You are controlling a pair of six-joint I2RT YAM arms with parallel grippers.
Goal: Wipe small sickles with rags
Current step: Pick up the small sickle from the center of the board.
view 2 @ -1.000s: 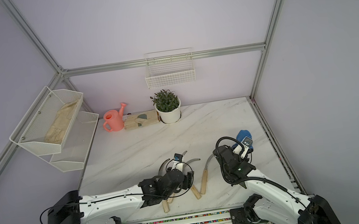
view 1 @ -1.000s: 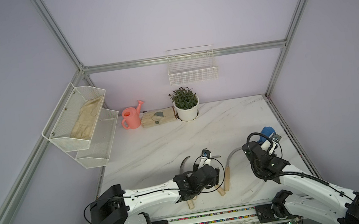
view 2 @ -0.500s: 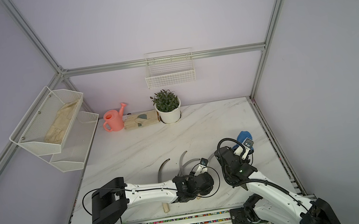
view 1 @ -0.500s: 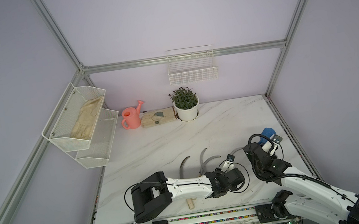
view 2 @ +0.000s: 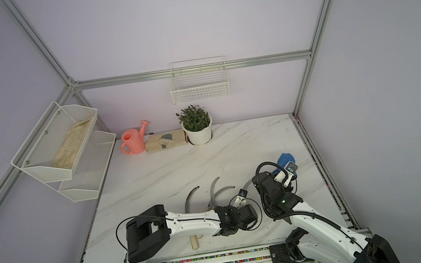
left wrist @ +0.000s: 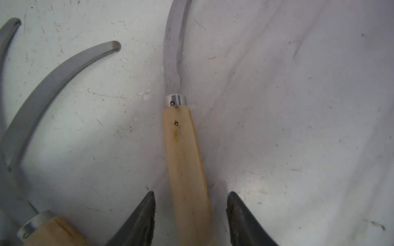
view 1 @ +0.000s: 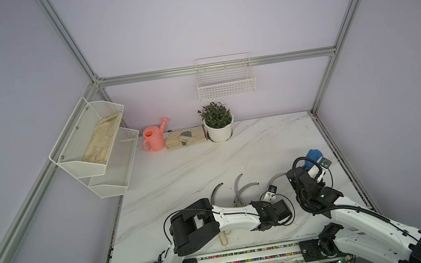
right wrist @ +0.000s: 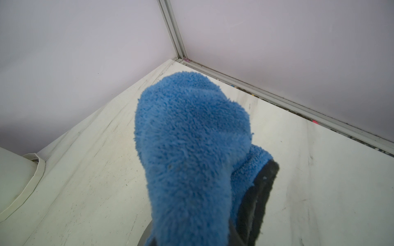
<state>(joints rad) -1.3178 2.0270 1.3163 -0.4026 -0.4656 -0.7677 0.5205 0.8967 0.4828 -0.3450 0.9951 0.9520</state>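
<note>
Currently a pickup is in hand, judged from the left wrist view. The left gripper [left wrist: 191,194] is set astride a sickle handle [left wrist: 184,161] lying flat on the table [left wrist: 298,127]. Its jaws are spread, a gap is seen on both sides, and nothing is pinched yet. The blade [left wrist: 173,53] is curved away from the gripper. Two other sickles [left wrist: 40,93] are laid just beside it. Further out, the rag [right wrist: 191,138] is pinched in the right gripper [view 1: 309,165], jaws pressed together on it. It is held near the table's right edge, apart from the blades. Next move, as judged: the jaws are to be closed on the wood and the sickle lifted and steadied, so the rag can be brought to the blade. The handle could be rolled by a one-sided touch. At the back a glove [view 1: 185,138], watering can [view 1: 153,138] and plant pot [view 1: 219,131] are noted. No brand, label or writing can be read.
</note>
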